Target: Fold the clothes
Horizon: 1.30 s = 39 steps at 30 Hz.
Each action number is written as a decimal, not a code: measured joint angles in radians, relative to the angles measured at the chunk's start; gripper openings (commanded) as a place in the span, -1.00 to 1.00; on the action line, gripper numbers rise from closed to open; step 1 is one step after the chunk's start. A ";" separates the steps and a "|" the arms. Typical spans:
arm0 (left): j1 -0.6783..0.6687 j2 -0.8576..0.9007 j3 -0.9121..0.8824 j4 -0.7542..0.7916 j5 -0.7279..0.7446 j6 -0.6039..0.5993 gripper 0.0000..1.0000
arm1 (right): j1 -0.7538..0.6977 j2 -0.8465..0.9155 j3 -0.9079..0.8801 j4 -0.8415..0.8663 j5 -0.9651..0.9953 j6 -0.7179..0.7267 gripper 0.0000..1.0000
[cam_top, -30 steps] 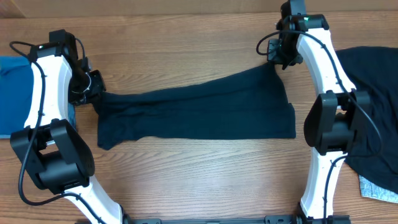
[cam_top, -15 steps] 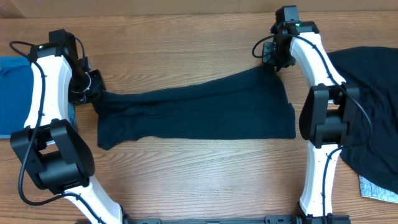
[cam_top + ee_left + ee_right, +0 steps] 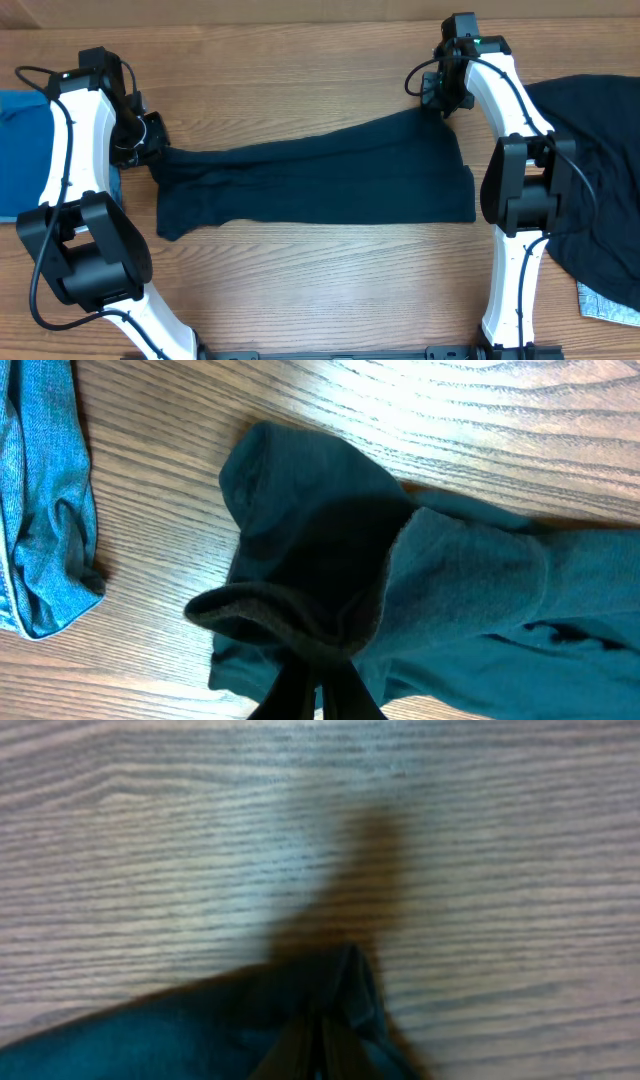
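**A:** Left gripper [image 3: 318, 682] first. What do we log?

**B:** Jaws pinched tight on a bunched fold of the garment [image 3: 320, 185], at its 9 o'clock end. The cloth puckers up into the fingers, so we read it as a real hold.

**A:** Right gripper [image 3: 318, 1045]?

**B:** Closed on the corner at about 1 o'clock. In the wrist view only a small peak of cloth reaches the fingers, with bare table [image 3: 320, 820] beyond. A thin bite; we'd judge it could slip.

**A:** Why those two spots?

**B:** Our guess is that opposite ends give tension. The garment lies as a long band from 9 to 3 across mid-table, mostly flat, drawn to a point at each grip. Held so, we could smooth it or carry one edge over for a fold.

**A:** Neighbours?

**B:** Blue cloth [image 3: 45, 510] just beside the left grip, at the table's 9 o'clock edge, not touching the garment as far as we can see. A dark pile [image 3: 600, 170] waits at 3 o'clock, partly behind the right arm, apart from the spread piece.

**A:** Progress?

**B:** Early, we judge: no fold made in this one.
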 measured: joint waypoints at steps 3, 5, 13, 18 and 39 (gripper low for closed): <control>0.000 0.000 0.000 0.000 0.000 0.000 -0.91 | -0.001 0.000 0.000 -0.045 0.000 0.000 -0.92; 0.000 0.000 0.000 0.000 0.000 0.000 -0.91 | -0.006 0.000 0.004 -0.106 -0.002 0.000 -0.92; 0.000 0.000 0.000 0.000 0.000 0.000 -0.91 | -0.031 0.000 0.023 -0.232 -0.001 0.000 -0.92; 0.000 0.000 0.000 0.000 0.000 0.000 -0.90 | -0.031 0.000 0.023 -0.281 -0.007 -0.001 -0.92; 0.000 0.000 0.000 -0.025 -0.004 0.000 -0.92 | -0.037 0.000 0.049 -0.549 0.016 0.000 -0.92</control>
